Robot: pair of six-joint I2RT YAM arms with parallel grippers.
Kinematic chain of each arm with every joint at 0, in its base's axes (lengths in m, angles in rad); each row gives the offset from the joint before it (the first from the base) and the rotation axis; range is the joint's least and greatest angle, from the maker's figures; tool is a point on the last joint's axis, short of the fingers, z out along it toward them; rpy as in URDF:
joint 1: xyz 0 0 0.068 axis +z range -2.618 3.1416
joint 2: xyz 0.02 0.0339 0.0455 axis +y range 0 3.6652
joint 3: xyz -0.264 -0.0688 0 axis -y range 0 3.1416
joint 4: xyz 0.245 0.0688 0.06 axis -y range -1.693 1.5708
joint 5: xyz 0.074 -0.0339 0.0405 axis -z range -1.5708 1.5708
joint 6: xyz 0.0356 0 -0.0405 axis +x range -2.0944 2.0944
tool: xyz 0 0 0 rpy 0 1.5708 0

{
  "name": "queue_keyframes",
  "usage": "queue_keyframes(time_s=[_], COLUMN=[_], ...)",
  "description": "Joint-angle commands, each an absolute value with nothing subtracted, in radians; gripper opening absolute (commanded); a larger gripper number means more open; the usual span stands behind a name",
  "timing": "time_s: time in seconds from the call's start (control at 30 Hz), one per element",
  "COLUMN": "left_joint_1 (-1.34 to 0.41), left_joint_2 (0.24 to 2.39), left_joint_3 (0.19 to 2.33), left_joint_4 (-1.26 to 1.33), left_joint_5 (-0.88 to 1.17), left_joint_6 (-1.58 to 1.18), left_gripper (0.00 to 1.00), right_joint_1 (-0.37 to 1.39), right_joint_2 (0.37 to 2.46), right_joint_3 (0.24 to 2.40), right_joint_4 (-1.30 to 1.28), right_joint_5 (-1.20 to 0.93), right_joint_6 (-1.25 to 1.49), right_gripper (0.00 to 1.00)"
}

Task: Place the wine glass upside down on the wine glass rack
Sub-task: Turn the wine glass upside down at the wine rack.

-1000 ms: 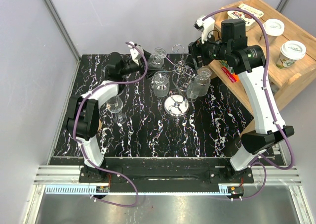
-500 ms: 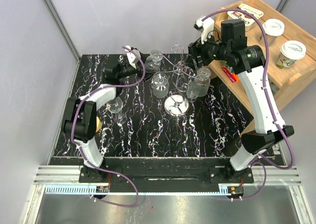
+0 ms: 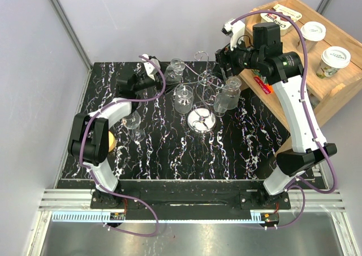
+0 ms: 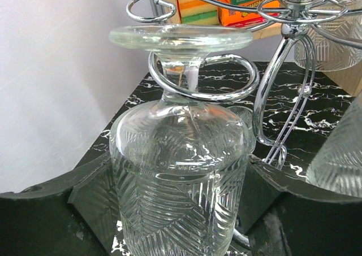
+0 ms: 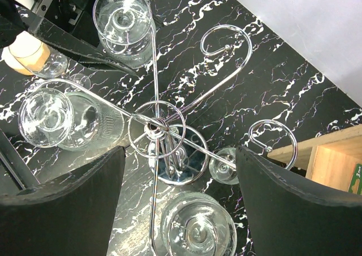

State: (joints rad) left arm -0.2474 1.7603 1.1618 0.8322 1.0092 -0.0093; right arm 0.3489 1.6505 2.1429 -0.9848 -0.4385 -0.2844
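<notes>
The black marbled table (image 3: 169, 154) carries the whole job, and the two arms reach over it from the near edge. The left arm (image 3: 93, 137) folds at its elbow on the left and stretches far, with its wrist level and pointing right at the rack. That level approach suits a bowl that has to hang straight down. The right arm (image 3: 297, 109) rises tall from the near right and bends over the far side, so its wrist points left and slants down at the scrolls.

The wine glass rack (image 5: 155, 129) stands mid-table. Several other glasses (image 5: 68, 117) already hang bowl-down from its arms.

The wine glass (image 4: 181, 154) is at the far-left scroll, still held up by the left gripper. Its stem is threaded through the chrome curl and its foot is still above the curl, so the gripper is what keeps it inverted.

The left gripper (image 4: 181, 194) is spread wide with a finger on each side of the bowl. They are gripping it. The right gripper (image 5: 180, 171) is spread wide and holds nothing.
</notes>
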Motion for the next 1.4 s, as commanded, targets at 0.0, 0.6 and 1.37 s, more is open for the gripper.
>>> queue_keyframes(time_s=[0.0,0.6,1.37], left_joint_1=[-0.259,-0.276,-0.279], left_joint_2=[1.726,1.753,1.764], left_joint_3=[1.183,1.144,1.206], left_joint_4=[0.833,0.888,0.655], left_joint_5=[1.086,1.150,1.069], left_joint_6=[0.049,0.071,0.192], left_gripper=[0.00,0.04,0.49], right_joint_1=[0.350,0.350,0.350], right_joint_2=[1.623,1.621,1.621], right_joint_3=[2.146,2.138,2.120], right_joint_4=[-0.974,-0.974,-0.974], right_joint_5=[-0.457,-0.457,-0.460], right_joint_6=[-0.296,-0.305,-0.311], right_gripper=[0.84,0.84,0.84])
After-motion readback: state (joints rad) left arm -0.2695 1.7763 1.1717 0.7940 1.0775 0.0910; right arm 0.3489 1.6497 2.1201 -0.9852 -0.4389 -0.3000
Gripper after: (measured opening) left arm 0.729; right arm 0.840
